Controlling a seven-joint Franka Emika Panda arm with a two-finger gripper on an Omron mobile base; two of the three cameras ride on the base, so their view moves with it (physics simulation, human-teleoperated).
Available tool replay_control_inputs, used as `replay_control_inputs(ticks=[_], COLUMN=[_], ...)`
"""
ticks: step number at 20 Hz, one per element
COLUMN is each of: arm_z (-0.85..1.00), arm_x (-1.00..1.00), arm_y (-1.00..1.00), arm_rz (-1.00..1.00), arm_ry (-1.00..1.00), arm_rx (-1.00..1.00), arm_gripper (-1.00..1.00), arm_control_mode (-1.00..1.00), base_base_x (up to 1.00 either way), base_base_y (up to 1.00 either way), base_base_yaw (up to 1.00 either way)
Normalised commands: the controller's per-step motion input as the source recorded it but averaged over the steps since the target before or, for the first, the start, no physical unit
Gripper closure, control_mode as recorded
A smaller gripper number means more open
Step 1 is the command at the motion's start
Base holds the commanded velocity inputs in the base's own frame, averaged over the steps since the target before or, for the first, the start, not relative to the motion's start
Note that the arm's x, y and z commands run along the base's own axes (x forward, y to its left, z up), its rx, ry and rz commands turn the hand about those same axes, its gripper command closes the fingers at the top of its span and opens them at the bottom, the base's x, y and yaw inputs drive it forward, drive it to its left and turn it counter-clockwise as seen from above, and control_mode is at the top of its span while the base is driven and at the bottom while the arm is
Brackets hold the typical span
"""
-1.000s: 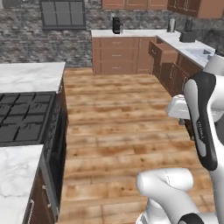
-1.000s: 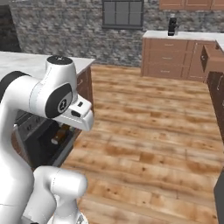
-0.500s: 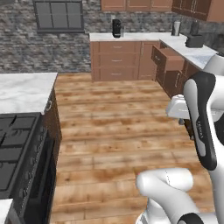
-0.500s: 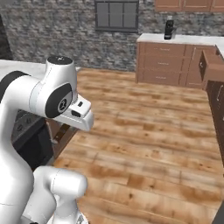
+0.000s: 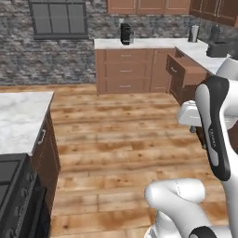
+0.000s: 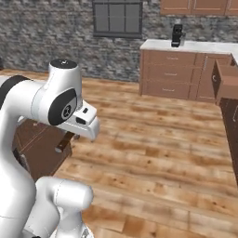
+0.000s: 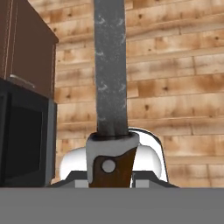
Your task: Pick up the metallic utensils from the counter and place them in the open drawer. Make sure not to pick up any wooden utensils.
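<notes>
From where I stand, the arm is raised over the wooden floor (image 5: 116, 135), and its fingers (image 7: 111, 173) are closed narrowly on a metallic utensil (image 7: 110, 87), a knife with a dark riveted handle and a mottled grey blade running up the hand view. The marble counter (image 5: 18, 118) with its black cooktop (image 5: 9, 174) sits off to the left. Across the room, the open drawer (image 5: 186, 72) juts out from the reddish-brown cabinets (image 5: 125, 69) near the corner.
</notes>
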Motion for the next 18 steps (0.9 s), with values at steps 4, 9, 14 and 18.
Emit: replay_control_inputs(ticks=[4,9,14,18], arm_z=[0.00,0.00,0.00,0.00], arm_x=[0.00,0.00,0.00,0.00], arm_y=[0.00,0.00,0.00,0.00], arm_rz=[0.00,0.00,0.00,0.00], arm_ry=[0.00,0.00,0.00,0.00], arm_rx=[0.00,0.00,0.00,0.00], arm_gripper=[1.00,1.00,1.00,1.00], arm_control_mode=[1.00,1.00,1.00,1.00], base_base_x=[1.00,1.00,1.00,1.00], base_base_y=[-0.29,-0.59,-0.59,-0.43], base_base_yaw=[0.00,-0.06,-0.20,-0.36])
